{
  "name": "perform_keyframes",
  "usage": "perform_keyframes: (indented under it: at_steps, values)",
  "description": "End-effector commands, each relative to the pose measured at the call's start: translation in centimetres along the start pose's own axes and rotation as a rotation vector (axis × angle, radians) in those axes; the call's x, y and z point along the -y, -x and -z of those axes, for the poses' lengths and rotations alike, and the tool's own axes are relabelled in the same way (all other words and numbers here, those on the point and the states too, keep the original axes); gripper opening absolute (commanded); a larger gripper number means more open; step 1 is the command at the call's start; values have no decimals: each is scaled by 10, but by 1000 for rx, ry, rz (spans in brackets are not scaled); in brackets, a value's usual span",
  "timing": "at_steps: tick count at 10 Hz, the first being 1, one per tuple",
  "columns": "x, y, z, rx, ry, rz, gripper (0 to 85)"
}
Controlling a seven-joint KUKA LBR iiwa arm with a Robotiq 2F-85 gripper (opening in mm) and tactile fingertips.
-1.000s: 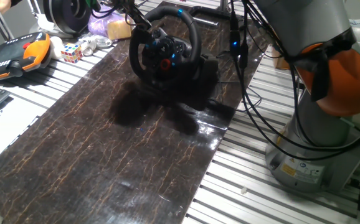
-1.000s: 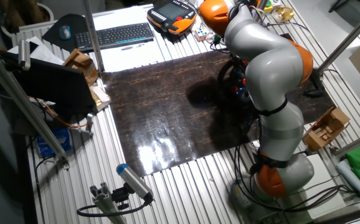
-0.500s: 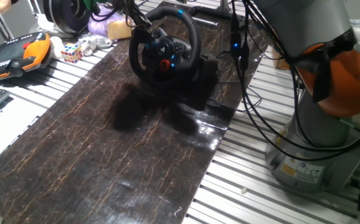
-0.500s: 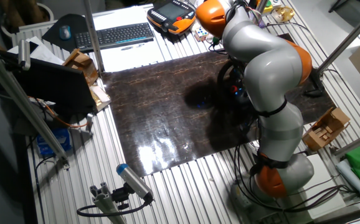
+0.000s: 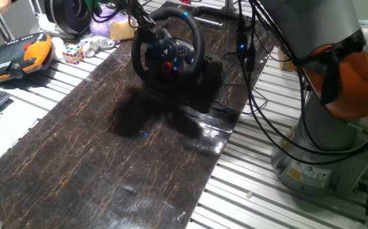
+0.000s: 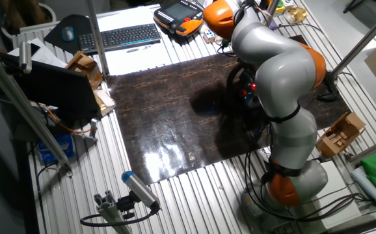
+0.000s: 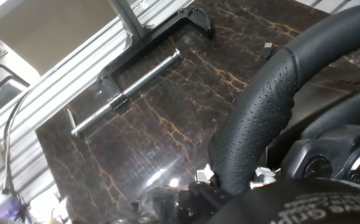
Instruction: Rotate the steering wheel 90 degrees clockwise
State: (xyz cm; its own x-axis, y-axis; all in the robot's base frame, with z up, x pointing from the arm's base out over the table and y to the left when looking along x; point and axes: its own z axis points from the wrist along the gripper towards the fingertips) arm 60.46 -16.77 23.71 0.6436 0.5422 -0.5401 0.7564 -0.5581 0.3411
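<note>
Black leather-rimmed steering wheel [image 5: 168,54] at far end of dark marbled desk [image 5: 107,159]. Hub with red button has turned slightly since a second ago; rotation underway. Hand [image 5: 144,22] at upper-left rim; grip state unclear.

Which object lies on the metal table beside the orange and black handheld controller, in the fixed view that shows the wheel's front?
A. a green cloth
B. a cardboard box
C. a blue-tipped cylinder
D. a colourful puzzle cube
D: a colourful puzzle cube sits just right of the orange and black handheld controller, left of the steering wheel.
</note>
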Motion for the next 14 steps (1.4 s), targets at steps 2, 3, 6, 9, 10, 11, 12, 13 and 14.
perform_keyframes:
  at_steps: [2, 3, 6, 9, 10, 11, 12, 13, 14]
  values:
    - [2, 3, 2, 4, -8, -12, 23]
    - [2, 3, 1, 4, -8, -19, 17]
    - [6, 10, 3, 0, -16, -31, 17]
    - [10, 14, 9, 15, -22, -35, 17]
    - [11, 15, 10, 17, -24, -38, 17]
    - [12, 15, 10, 18, -25, -40, 17]
    - [12, 16, 11, 18, -25, -40, 17]
    - [12, 16, 11, 17, -26, -43, 17]
    - [13, 17, 11, 19, -28, -43, 17]
